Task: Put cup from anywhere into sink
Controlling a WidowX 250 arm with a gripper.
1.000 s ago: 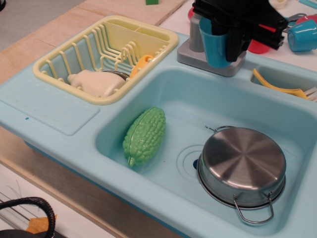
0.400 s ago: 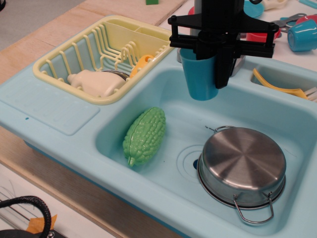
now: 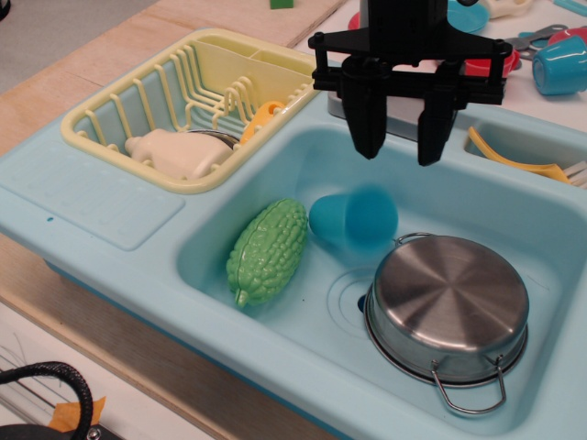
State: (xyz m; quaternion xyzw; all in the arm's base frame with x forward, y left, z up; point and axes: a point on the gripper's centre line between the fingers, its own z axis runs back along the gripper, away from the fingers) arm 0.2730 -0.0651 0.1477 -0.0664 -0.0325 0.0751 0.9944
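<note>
The teal-blue cup [image 3: 353,220] lies blurred on its side in the pale aqua sink [image 3: 312,165], between the green gourd [image 3: 267,250] and the steel pot [image 3: 448,301]. My black gripper [image 3: 401,151] hangs above the sink's back part, directly over the cup. Its two fingers stand apart with nothing between them.
A cream-yellow dish rack [image 3: 197,105] with a white bottle stands at the back left. A grey tap base sits behind the gripper. A narrow side compartment [image 3: 527,151] holds yellow utensils. A smaller blue cup [image 3: 559,64] and a red cup lie at the back right.
The gripper carried the cup forward from the tap over the sink, then opened. The cup has dropped into the basin beside the gourd and is still moving.
</note>
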